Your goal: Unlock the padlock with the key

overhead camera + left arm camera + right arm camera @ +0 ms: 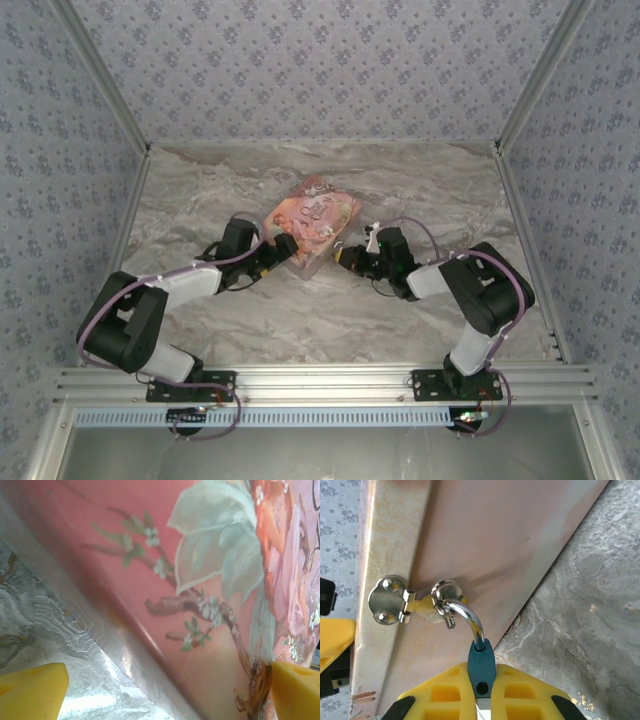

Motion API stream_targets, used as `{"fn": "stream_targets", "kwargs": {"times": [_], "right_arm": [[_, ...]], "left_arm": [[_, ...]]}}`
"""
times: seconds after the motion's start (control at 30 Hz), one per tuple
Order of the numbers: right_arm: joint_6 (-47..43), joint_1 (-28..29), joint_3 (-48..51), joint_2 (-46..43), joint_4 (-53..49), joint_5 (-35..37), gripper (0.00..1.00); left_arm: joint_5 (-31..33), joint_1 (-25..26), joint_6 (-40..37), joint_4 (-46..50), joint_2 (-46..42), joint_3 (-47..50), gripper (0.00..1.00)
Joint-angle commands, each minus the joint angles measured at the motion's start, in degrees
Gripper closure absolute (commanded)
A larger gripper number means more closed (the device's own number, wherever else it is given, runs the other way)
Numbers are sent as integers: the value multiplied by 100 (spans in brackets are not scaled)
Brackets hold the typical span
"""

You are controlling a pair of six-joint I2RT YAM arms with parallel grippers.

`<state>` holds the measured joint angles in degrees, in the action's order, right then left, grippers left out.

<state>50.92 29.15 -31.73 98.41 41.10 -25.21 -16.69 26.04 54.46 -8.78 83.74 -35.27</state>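
A tiny blue padlock (481,661) hangs from the clasp (392,600) on the side of the pink illustrated tin (495,540). Its metal shackle (467,615) hooks through the clasp's ring. One leg sits in the body, and beside it the body shows an empty round hole. My right gripper (482,675) is shut on the padlock body, yellow pads on both flat sides. A sliver of bright metal shows under the padlock; I cannot tell whether it is the key. My left gripper (165,700) is open, its pads (30,690) spread wide against the tin's (200,580) other side.
The tin (312,225) lies mid-table on the marble top (330,310), with the left gripper (283,250) on its left and the right gripper (347,257) on its right. Patterned walls enclose the table at the back and on both sides.
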Motion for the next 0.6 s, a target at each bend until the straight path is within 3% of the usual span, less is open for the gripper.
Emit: {"fn": "stream_targets", "kwargs": {"times": [0.0,0.17,0.3,0.57], "right_arm": [[-455,-240,-287,-224,-63,138,98],[-394,-433,-385,-131,23,-511,98],[-534,-437,-505,-156,-493,-786,98],[-517,-106,-263,-220,-573,-646,99]], "left_arm": [[604,-177,-301,1571,80,231,0],[572,-273,-389,1633,61,247,1],[544,-369,-438,1640,32,257,1],[515,-446,-619,1787,-262,152,1]]}}
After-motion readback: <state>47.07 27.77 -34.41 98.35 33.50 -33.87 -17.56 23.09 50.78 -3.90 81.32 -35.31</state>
